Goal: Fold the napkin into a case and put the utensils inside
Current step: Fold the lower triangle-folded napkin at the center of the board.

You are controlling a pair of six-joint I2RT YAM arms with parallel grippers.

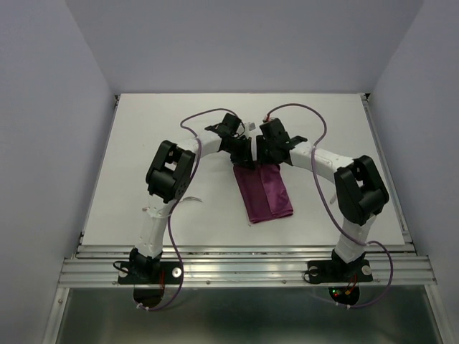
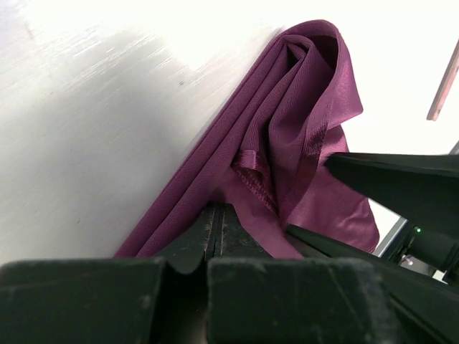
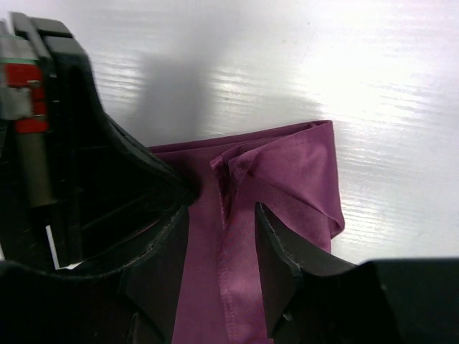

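Observation:
The burgundy napkin (image 1: 265,193) lies folded into a narrow strip in the middle of the table. Both grippers meet at its far end. My left gripper (image 2: 215,211) is shut, its tips pinching the cloth, whose layers (image 2: 301,107) rise bunched in front of it. My right gripper (image 3: 222,215) is open, its fingers (image 3: 276,244) on either side of a hemmed fold (image 3: 229,236) without pressing it. In the top view the left gripper (image 1: 247,158) and the right gripper (image 1: 265,158) sit side by side. A silvery utensil lies left of the napkin, partly under the left arm.
The white table (image 1: 143,143) is walled on three sides, with a metal rail along the near edge (image 1: 244,265). Purple cables (image 1: 190,122) loop over both arms. A thin pinkish strip (image 2: 445,79) shows at the left wrist view's right edge; I cannot tell what it is.

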